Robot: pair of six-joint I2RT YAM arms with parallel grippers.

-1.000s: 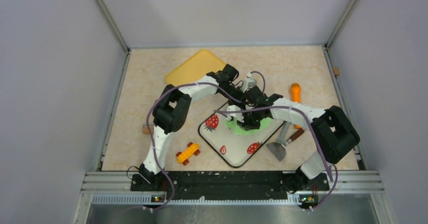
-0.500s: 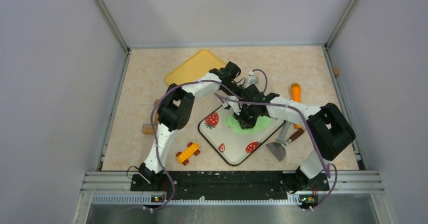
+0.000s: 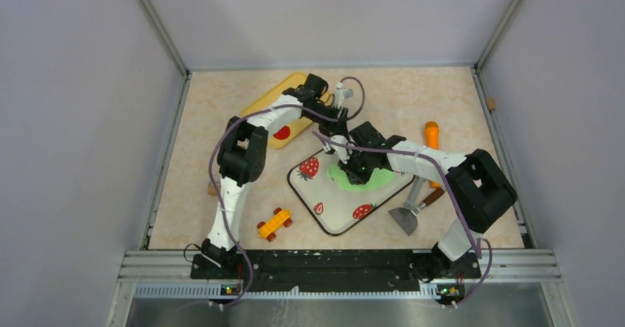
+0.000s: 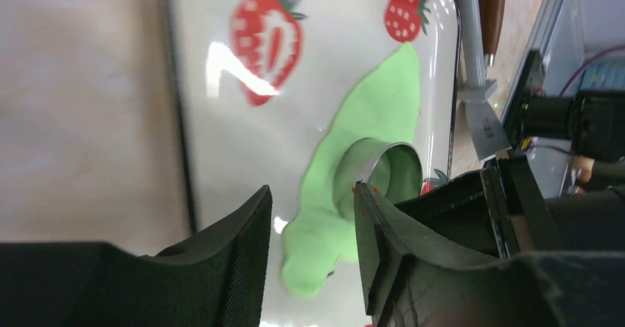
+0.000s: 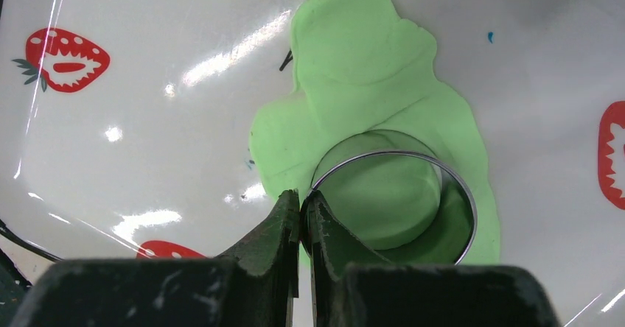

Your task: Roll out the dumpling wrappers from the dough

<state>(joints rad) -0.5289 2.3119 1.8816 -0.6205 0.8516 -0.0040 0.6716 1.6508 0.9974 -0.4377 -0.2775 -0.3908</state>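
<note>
The strawberry-print plate (image 3: 339, 213) holds the dough (image 5: 354, 54), a flattened green sheet lying toward its far side. A metal ring (image 5: 390, 152) stands in the middle of the dough, with green showing inside it. The right fingers (image 5: 284, 224) are pinched narrow on the ring's rim. The left fingers (image 4: 236, 246) are apart with nothing between them, poised over the plate by the dough. A yellow tray (image 3: 287, 85) at the far left carries a red disc (image 3: 281, 132), partly covered by the left arm. On the worktop (image 3: 206, 121), a scraper (image 3: 405, 218) lies just right of the plate, an orange handle (image 3: 431, 132) lies beyond it, and a toy car (image 3: 274, 222) sits off the plate's near left. From above, the right wrist hides the ring.
</note>
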